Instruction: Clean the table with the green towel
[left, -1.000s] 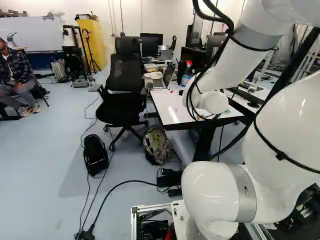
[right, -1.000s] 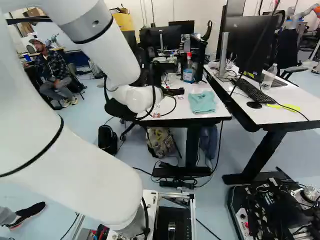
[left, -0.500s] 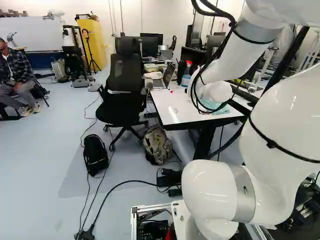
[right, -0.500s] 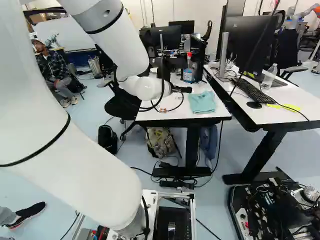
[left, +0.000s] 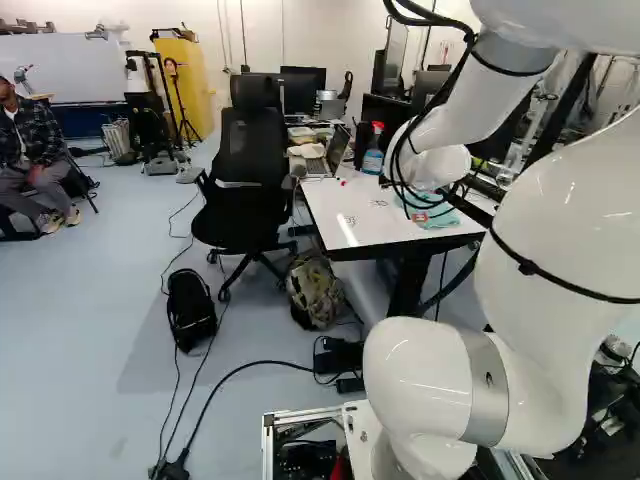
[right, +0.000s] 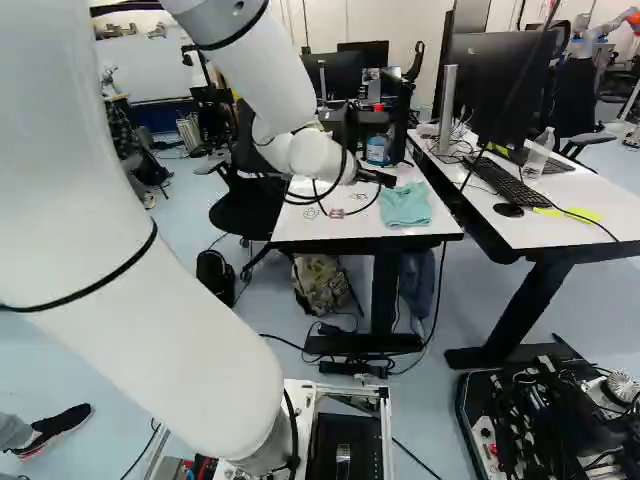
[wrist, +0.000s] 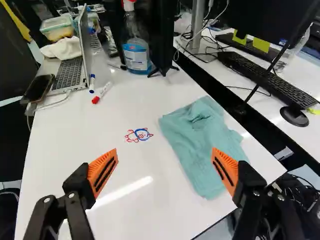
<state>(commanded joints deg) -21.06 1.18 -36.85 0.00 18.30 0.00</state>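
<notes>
Gripper (right: 380, 178) apart at the green towel (wrist: 200, 145)

The towel is lying crumpled on the white table (wrist: 65, 150). In my wrist view the two fingers stand wide apart with nothing clamped; one shows against the towel's edge, though I can't tell if it touches. A red-and-blue drawing (wrist: 138, 135) sits just beside the towel. Beyond the towel stands a spray bottle (wrist: 136, 55), and a keyboard (wrist: 267, 80) lies across the gap from it.
</notes>
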